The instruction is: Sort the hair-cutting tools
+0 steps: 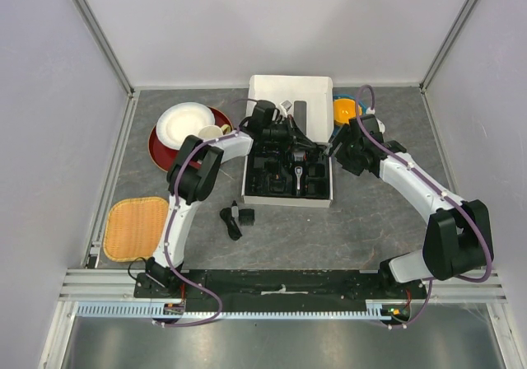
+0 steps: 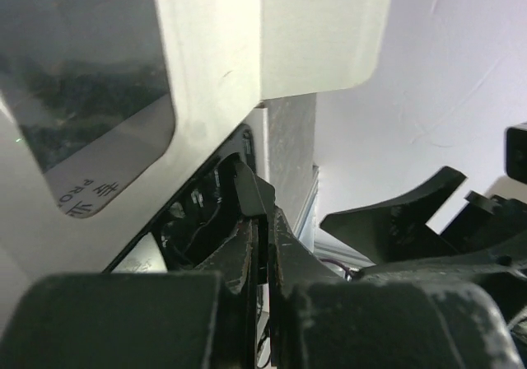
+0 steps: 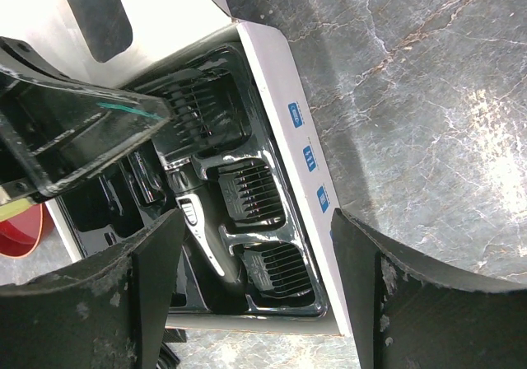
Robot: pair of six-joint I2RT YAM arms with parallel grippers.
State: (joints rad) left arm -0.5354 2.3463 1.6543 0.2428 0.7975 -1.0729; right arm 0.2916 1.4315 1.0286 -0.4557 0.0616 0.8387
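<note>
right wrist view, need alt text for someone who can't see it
The open right gripper hovers over a white box whose black tray holds three comb attachments in a row, with a black-and-silver clipper beside them. Grey marbled table fills the right side.

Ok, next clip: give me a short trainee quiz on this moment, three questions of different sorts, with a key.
1. True or false: the right gripper is shut.
2. Where does the hair clipper lie? A) on the woven mat B) in the black tray of the white box C) on the white plate
3. Fill in: the ___ arm's jaws are closed together.
Key: 1 false, its jaws stand open. 2 B. 3 left, shown by the left gripper.
</note>
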